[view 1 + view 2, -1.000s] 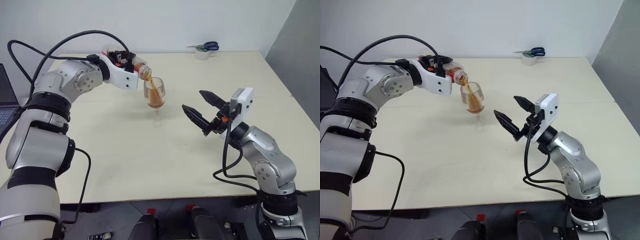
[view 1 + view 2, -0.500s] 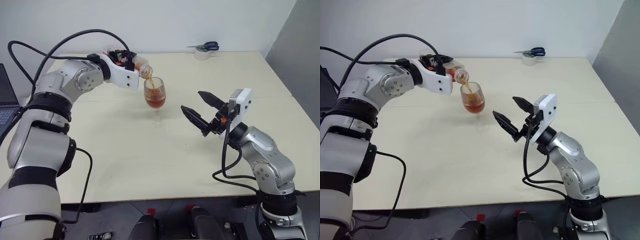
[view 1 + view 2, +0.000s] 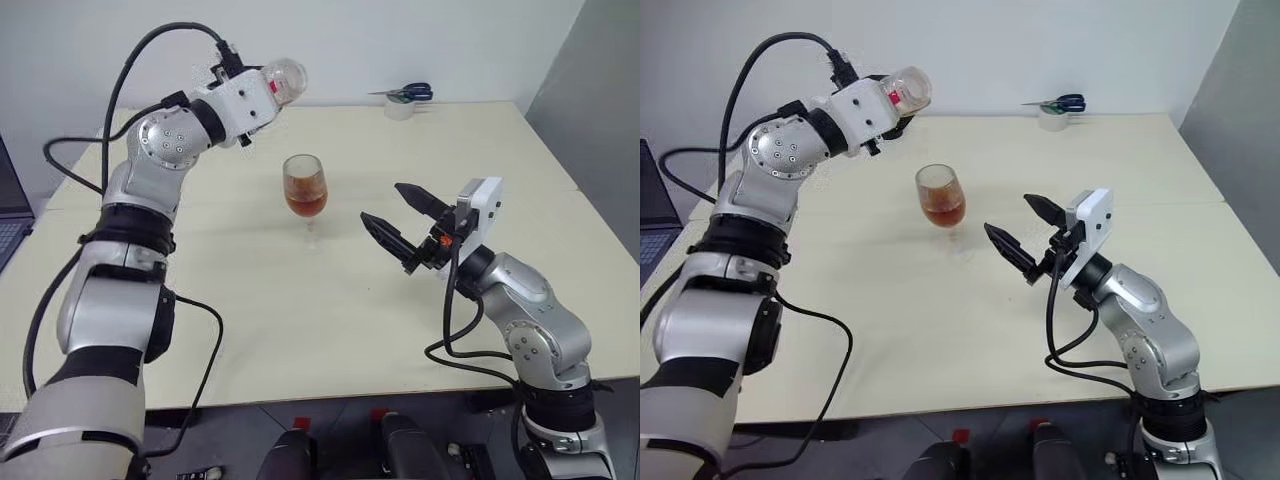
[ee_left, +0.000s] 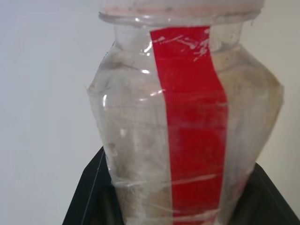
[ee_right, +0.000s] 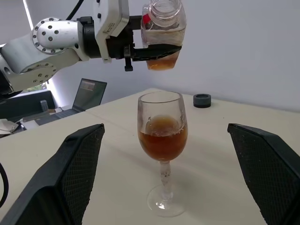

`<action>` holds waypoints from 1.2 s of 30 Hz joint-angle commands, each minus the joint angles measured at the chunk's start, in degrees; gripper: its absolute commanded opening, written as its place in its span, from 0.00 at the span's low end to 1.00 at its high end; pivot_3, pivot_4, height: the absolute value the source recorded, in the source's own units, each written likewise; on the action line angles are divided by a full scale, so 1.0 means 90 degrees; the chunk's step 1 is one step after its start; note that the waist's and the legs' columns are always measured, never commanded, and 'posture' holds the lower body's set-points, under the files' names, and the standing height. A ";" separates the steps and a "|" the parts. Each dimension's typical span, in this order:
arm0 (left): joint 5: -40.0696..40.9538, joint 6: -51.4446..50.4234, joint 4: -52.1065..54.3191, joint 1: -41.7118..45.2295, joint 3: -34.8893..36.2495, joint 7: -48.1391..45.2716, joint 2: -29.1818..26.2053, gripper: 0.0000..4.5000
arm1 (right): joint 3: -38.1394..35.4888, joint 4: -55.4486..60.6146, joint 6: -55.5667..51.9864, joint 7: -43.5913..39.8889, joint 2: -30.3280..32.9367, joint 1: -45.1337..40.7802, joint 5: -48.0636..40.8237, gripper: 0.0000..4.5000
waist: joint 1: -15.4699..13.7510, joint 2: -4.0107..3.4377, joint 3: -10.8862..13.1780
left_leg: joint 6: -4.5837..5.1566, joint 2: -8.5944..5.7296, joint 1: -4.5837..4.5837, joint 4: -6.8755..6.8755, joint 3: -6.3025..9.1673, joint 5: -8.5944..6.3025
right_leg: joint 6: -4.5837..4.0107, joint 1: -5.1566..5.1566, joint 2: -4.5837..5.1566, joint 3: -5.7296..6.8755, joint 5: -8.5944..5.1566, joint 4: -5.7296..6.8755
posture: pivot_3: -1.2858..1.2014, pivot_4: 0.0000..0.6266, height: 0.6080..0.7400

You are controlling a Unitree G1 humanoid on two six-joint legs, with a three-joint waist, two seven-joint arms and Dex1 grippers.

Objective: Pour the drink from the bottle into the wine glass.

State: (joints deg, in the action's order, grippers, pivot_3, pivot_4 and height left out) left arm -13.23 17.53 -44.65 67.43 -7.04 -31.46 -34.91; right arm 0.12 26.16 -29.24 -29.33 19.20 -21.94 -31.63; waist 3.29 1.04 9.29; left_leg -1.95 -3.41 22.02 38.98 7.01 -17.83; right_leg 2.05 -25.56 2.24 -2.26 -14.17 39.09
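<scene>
We see the cream table [image 3: 300, 330] filling most of the head-view frame. Left arm reaches up into the upper left of the frame; the left gripper [image 5: 152, 50] is clamped on the bottle [image 3: 284, 80], which is raised above the table against the wall, up and left of the wine glass [image 3: 305, 198]. In the right wrist view the bottle is upright, mouth open at the top, with a small pool of the drink [image 5: 161, 63] in its base. The red label strip [image 4: 190, 122] runs down its side in the left wrist view.

Right gripper [image 3: 395, 217] sits centre-right, fingers spread wide, holding nothing, just right of the glass and not touching it.

The wine glass stands upright at frame centre, amber liquid filling the lower part of its bowl.

Upper right, at the far table edge: scissors [image 3: 408, 94] on a tape roll [image 3: 403, 109]. A small dark cap [image 5: 202, 100] lies on the table behind the glass.
</scene>
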 commanded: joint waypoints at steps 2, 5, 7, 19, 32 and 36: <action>0.0834 -0.1730 0.1172 -0.0303 0.0865 0.0323 0.0199 0.40 | -0.0001 0.0151 0.0031 -0.0309 0.0171 -0.0227 -0.0137 1.00 | 0.0006 0.0000 0.0000 | 0.0000 0.0000 0.0000 0.0001 0.0000 0.0000 | 0.0000 0.0000 0.0000 -0.0001 0.0000 0.0002 | 0.52 0.24 1.00; 0.1328 -0.2955 0.1900 -0.0790 0.1475 0.0837 0.0484 0.40 | 0.0017 0.0162 -0.0033 -0.0601 0.0385 -0.0250 -0.0195 1.00 | 0.0005 0.0001 -0.0001 | 0.0000 0.0002 -0.0001 0.0002 0.0002 0.0000 | -0.0001 0.0000 0.0001 0.0000 0.0000 0.0002 | 0.52 0.24 1.00; 0.1708 -0.3585 0.2245 -0.1203 0.1958 0.1253 0.0736 0.40 | 0.0074 0.0206 -0.0048 -0.0923 0.0660 -0.0162 -0.0222 1.00 | 0.0002 0.0002 -0.0005 | 0.0000 0.0002 -0.0002 0.0003 0.0002 0.0000 | -0.0001 0.0001 0.0002 -0.0001 0.0000 0.0001 | 0.52 0.24 1.00; 0.2700 -0.4408 0.3213 -0.3086 0.2883 0.2101 0.1565 0.40 | 0.0159 0.0548 -0.0210 -0.1774 0.1368 0.0360 -0.0607 1.00 | -0.0105 0.0021 -0.0016 | -0.0002 0.0003 -0.0011 0.0008 0.0005 0.0000 | -0.0002 0.0015 0.0010 0.0002 0.0002 -0.0001 | 0.52 0.24 1.00; 0.2553 -0.3130 0.2499 -0.3364 0.2503 0.1841 0.1540 0.40 | 0.0057 0.0757 -0.0601 -0.1220 0.1235 0.0342 -0.0780 1.00 | -0.0188 0.0033 -0.0024 | -0.0003 0.0002 -0.0021 0.0009 0.0004 0.0000 | -0.0001 0.0029 0.0016 0.0004 0.0003 -0.0008 | 0.52 0.24 1.00; 0.2571 -0.2837 0.2279 -0.3404 0.2475 0.1811 0.1573 0.40 | 0.0081 0.0740 -0.0560 -0.1132 0.1207 0.0339 -0.0749 1.00 | -0.0187 0.0034 -0.0024 | -0.0002 0.0001 -0.0021 0.0009 0.0004 0.0000 | -0.0001 0.0028 0.0015 0.0005 0.0003 -0.0008 | 0.52 0.24 1.00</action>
State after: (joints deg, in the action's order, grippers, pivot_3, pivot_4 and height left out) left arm 9.84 -10.20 -25.19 36.60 15.38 -14.74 -20.47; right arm 1.83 30.79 -34.81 -39.89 30.39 -18.08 -37.72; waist 1.61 1.35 9.07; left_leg -1.98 -3.40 21.83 39.05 7.05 -17.82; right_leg 2.05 -25.31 2.38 -2.21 -14.14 39.02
